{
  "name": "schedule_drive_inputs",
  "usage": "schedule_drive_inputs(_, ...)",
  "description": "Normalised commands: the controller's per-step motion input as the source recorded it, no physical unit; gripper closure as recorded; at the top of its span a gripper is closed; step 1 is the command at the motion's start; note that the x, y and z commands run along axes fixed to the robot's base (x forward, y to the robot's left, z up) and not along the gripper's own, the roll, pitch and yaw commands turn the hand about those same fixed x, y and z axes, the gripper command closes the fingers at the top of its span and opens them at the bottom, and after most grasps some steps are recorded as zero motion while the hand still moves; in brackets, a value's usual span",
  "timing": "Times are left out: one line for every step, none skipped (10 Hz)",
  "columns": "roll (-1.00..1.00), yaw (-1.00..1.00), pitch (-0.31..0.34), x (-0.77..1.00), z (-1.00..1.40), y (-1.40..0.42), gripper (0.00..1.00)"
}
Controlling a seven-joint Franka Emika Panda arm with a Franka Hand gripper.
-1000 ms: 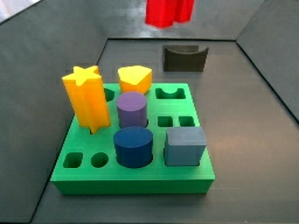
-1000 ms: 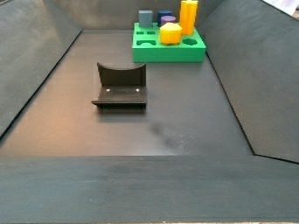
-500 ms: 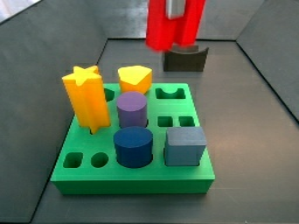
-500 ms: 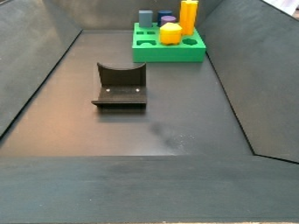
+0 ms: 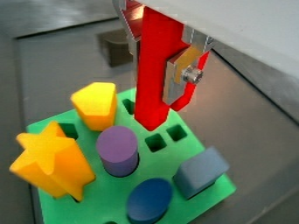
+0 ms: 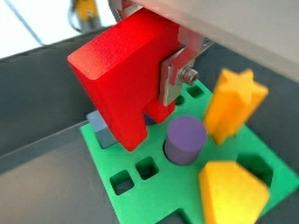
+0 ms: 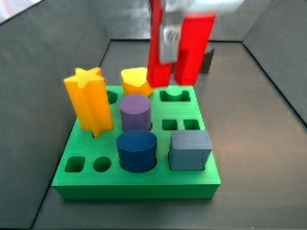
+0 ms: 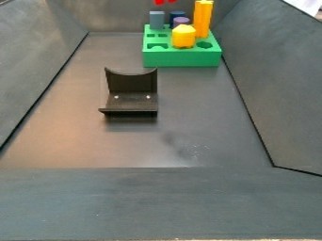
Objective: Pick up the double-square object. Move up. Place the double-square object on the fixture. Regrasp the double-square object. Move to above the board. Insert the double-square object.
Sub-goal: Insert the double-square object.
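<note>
Red plastic double-square object [image 7: 180, 49], clamped in the pincer [image 5: 176, 77], has dropped from overhead to just above the green square board [image 7: 142, 180]; insertion looks imminent.

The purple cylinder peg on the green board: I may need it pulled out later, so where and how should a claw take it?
Grip the purple plastic cylinder peg on its round upper sides, coming straight down from above. It stands upright in the bright green board, its top free. The yellow star peg and the blue cylinder crowd it. The claw now holds the red double-square object.
</note>
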Motion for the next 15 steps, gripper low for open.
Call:
schedule_drive_inputs(0.02, -0.74, 0.117, 0.22, -0.75, 0.16, 1.00)
schedule_drive_inputs(0.00, -0.91, 0.049, 0.11, -0.53, 0.12, 1.00)
schedule_drive_inputs(-0.04, -0.87, 0.000, 0.25, -0.42, 0.05, 1.00)
schedule_drive_inputs(-0.03, -0.55, 0.000, 0.59, -0.47, 0.00, 1.00)
schedule_drive_inputs(-0.04, -0.45, 0.000, 0.65, -0.44, -0.08, 1.00)
schedule_drive_inputs(-0.10, -0.25, 0.000, 0.25, -0.03, 0.06, 1.00)
schedule_drive_inputs(0.00, 0.00, 0.000, 0.00, -0.10, -0.01, 1.00)
schedule_drive_inputs(0.00, 0.00, -0.041, 0.22, -0.58, -0.01, 1.00)
schedule_drive_inputs(0.00, 0.00, -0.064, 0.30, -0.71, 0.00, 1.00)
schedule_drive_inputs(0.00, 0.00, -0.016, 0.21, -0.58, 0.00, 1.00)
schedule_drive_inputs(0.03, 0.00, 0.000, 0.00, 0.00, 0.00, 1.00)
schedule_drive_inputs(0.15, 0.00, 0.000, -0.02, -0.46, 0.00, 1.00)
schedule_drive_inputs(0.15, 0.00, -0.056, -0.06, -0.72, 0.00, 1.00)
schedule_drive_inputs(0.05, 0.00, -0.106, -0.16, -0.60, 0.00, 1.00)
schedule_drive_inputs(0.00, 0.00, -0.081, 0.00, -0.51, 0.00, 1.00)
